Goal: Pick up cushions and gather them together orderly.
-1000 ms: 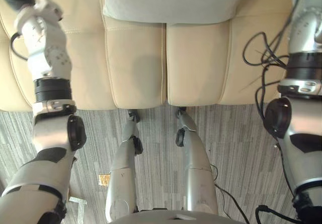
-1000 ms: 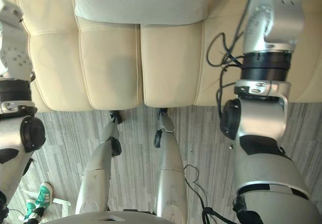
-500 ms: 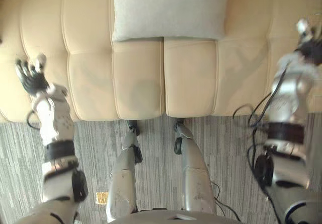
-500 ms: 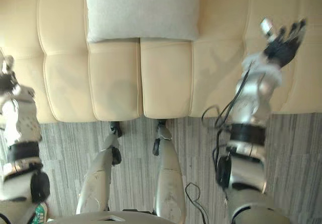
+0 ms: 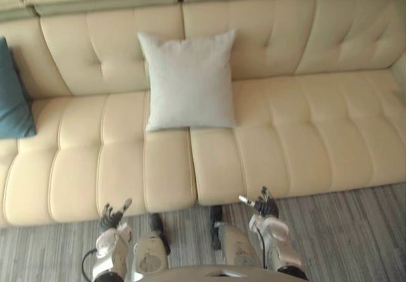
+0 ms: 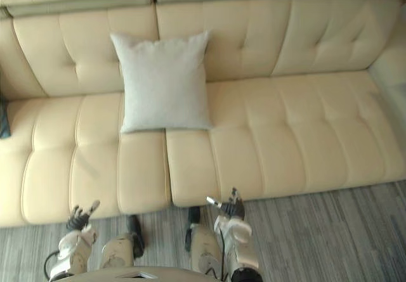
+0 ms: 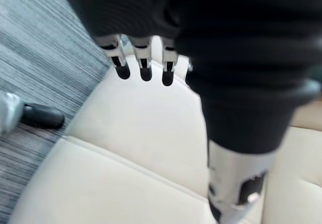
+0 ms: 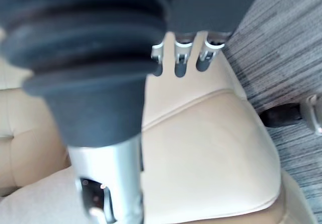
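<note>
A light grey square cushion (image 5: pixel 187 79) leans upright against the backrest of the cream sofa (image 5: pixel 298 136), near its middle. A teal cushion (image 5: pixel 13 98) stands at the sofa's far left end, partly cut off. My left hand (image 5: pixel 113 217) and right hand (image 5: pixel 263 206) are low, just off the seat's front edge and above the floor, far from both cushions. In the left wrist view the fingers (image 7: pixel 143 70) are straight over the seat and hold nothing. The right hand's fingers (image 8: pixel 182 63) are likewise straight and hold nothing.
The sofa's seat to the right of the grey cushion is bare (image 6: pixel 304 130). Grey striped carpet (image 5: pixel 355 231) runs along the sofa's front edge.
The camera has pulled back and tilted up, bringing more of the sofa and part of the teal cushion into view. Both arms have drawn back from the seat's sides to the front edge. The grey cushion has stayed put.
</note>
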### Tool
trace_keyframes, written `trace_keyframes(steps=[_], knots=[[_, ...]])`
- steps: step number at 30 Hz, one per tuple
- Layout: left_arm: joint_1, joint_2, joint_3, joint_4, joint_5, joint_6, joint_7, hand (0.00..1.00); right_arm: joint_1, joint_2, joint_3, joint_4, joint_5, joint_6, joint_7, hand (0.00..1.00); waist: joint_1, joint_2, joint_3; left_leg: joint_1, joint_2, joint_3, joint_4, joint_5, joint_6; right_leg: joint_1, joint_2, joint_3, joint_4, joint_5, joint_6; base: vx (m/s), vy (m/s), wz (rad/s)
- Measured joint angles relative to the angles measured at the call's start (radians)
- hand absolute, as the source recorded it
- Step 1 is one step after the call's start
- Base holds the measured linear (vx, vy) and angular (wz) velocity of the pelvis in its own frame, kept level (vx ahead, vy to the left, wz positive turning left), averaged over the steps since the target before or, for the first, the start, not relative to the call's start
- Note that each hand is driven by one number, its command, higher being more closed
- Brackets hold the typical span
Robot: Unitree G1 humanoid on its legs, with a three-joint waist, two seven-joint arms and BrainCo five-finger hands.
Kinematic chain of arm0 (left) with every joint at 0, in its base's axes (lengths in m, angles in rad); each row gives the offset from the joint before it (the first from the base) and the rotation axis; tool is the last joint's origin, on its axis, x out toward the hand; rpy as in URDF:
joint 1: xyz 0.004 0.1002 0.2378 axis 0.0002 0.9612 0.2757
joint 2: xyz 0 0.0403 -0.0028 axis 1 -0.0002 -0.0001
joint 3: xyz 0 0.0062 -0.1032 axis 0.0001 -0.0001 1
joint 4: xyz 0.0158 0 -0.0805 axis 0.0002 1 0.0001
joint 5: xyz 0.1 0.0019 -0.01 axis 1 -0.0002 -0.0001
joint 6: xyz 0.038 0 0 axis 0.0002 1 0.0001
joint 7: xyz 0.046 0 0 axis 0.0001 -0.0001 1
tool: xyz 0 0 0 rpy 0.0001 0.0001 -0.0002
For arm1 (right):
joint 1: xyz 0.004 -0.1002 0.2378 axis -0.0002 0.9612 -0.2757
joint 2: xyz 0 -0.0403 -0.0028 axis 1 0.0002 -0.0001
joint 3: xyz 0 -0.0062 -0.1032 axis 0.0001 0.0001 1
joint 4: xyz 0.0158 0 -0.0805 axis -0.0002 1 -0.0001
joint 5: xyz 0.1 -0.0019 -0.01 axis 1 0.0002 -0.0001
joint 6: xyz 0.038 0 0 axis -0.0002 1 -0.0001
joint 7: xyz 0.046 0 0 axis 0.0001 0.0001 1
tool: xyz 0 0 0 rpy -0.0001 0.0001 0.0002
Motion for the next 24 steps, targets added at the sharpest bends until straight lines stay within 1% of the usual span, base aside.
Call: trace_keyframes(steps=[4,6,9,12,14,16,17,18,19,20,21,23,24], knots=[[0.013,-0.017,0.012,0.100,0.106,0.021,-0.006,0.00,0.023,0.003,-0.020,0.085,-0.098,0.014,0.002,0.00,-0.003,-0.001,-0.048,0.059,0.000,0.016,-0.003,-0.017,-0.005,0.065,-0.003,0.003,-0.035,0.008,0.005,0.02,0.042,-0.17],[0.013,-0.029,0.015,0.121,0.127,0.021,-0.006,0.00,0.027,0.004,-0.032,0.121,-0.117,0.018,0.001,0.00,-0.002,0.000,-0.060,0.089,-0.001,0.019,-0.006,-0.021,-0.008,0.097,-0.003,0.003,-0.048,0.009,0.006,0.03,0.041,-0.06],[0.010,-0.036,0.024,0.143,0.135,0.022,-0.006,0.00,0.041,0.007,-0.043,0.161,-0.128,0.026,0.001,0.00,-0.001,0.001,-0.073,0.149,-0.002,0.022,-0.018,-0.021,-0.014,0.149,-0.002,0.006,-0.059,0.013,0.004,0.02,0.026,-0.08],[0.004,-0.043,0.023,0.152,0.146,0.022,-0.007,0.00,0.039,0.012,-0.063,0.167,-0.143,0.035,0.001,0.00,0.007,0.002,-0.078,0.185,-0.002,0.053,-0.012,-0.032,-0.019,0.168,0.001,0.040,-0.059,0.027,0.018,0.00,0.042,-0.31],[0.001,-0.042,0.009,0.151,0.148,0.022,-0.007,0.00,0.020,0.014,-0.063,0.170,-0.143,0.037,0.000,0.00,0.015,0.002,-0.077,0.183,0.002,0.076,0.024,-0.048,-0.008,0.169,0.002,0.066,-0.056,0.040,0.025,-0.03,0.046,-0.32],[-0.004,-0.040,0.000,0.145,0.148,0.022,-0.018,0.00,0.022,0.018,-0.062,0.172,-0.143,0.037,-0.001,0.00,0.015,-0.001,-0.075,0.161,0.017,0.073,0.080,-0.080,0.001,0.168,0.001,0.069,-0.043,0.038,0.036,-0.09,0.052,-0.07],[-0.011,-0.038,-0.001,0.141,0.148,0.022,-0.019,0.00,0.022,0.021,-0.062,0.174,-0.142,0.037,-0.001,0.00,0.015,-0.005,-0.074,0.158,0.016,0.074,0.094,-0.085,0.007,0.166,-0.001,0.070,-0.045,0.040,0.042,-0.17,0.061,0.05],[-0.010,-0.044,-0.012,0.115,0.148,0.023,-0.019,0.00,0.022,0.036,-0.069,0.179,-0.141,0.038,-0.003,0.00,0.018,0.008,-0.080,0.136,0.033,0.077,0.076,-0.073,0.035,0.148,-0.010,0.039,-0.006,0.003,0.061,-0.10,0.043,0.08],[-0.010,-0.044,-0.015,0.107,0.148,0.022,-0.019,0.00,0.018,0.038,-0.067,0.180,-0.141,0.038,-0.002,0.00,0.021,0.009,-0.078,0.129,0.042,0.072,0.076,-0.065,0.038,0.113,-0.015,0.013,0.105,-0.028,0.034,-0.10,0.043,0.12],[-0.010,-0.042,-0.019,0.102,0.149,0.022,-0.018,0.00,0.017,0.041,-0.066,0.180,-0.141,0.038,-0.002,0.00,0.022,0.001,-0.083,0.124,0.046,0.067,0.075,-0.058,0.038,0.088,-0.025,-0.007,0.214,-0.053,0.018,-0.04,-0.025,0.34],[-0.004,-0.026,-0.035,0.073,0.150,0.022,-0.017,0.00,0.023,0.055,-0.066,0.187,-0.141,0.038,-0.002,0.00,0.023,-0.026,-0.090,0.115,0.046,0.043,0.075,-0.040,0.026,0.065,-0.081,-0.039,0.506,-0.128,0.026,-0.05,-0.072,0.36],[0.011,-0.015,-0.049,0.070,0.150,0.022,-0.017,0.00,0.021,0.056,-0.066,0.197,-0.142,0.037,-0.002,0.00,0.023,-0.042,-0.100,0.111,0.042,0.030,0.075,-0.032,0.022,0.087,-0.116,-0.054,0.564,-0.129,0.032,-0.04,-0.121,0.22],[0.021,0.001,-0.046,0.078,0.151,0.024,-0.018,0.00,0.015,0.053,-0.067,0.220,-0.142,0.036,-0.003,0.00,0.029,-0.070,-0.116,0.117,0.014,0.015,0.062,-0.012,0.018,0.096,-0.123,-0.080,0.526,-0.135,0.059,-0.03,-0.098,-0.04]])
